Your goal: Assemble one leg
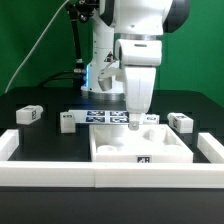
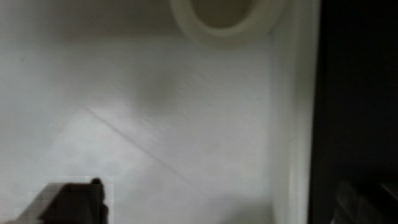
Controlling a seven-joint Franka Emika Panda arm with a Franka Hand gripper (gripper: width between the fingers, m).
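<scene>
The big white square panel (image 1: 140, 146) lies flat at the table's front middle. In the wrist view it (image 2: 178, 110) fills all but the right side of the picture, with one corner hole (image 2: 222, 12). Small white legs with black-and-white tags lie on the black table: one at the exterior view's far left (image 1: 30, 115), one nearer the middle (image 1: 67, 122), one at the right (image 1: 180, 121). My gripper (image 1: 134, 122) hangs straight down over the panel's far edge. In the wrist view the gripper (image 2: 222, 188) is open and empty; one dark finger (image 2: 71, 202) shows.
The marker board (image 1: 104, 117) lies behind the panel, beside the gripper. A low white wall (image 1: 60, 172) runs along the front, with ends at the exterior view's left (image 1: 8, 146) and right (image 1: 212, 148). The robot's base stands at the back.
</scene>
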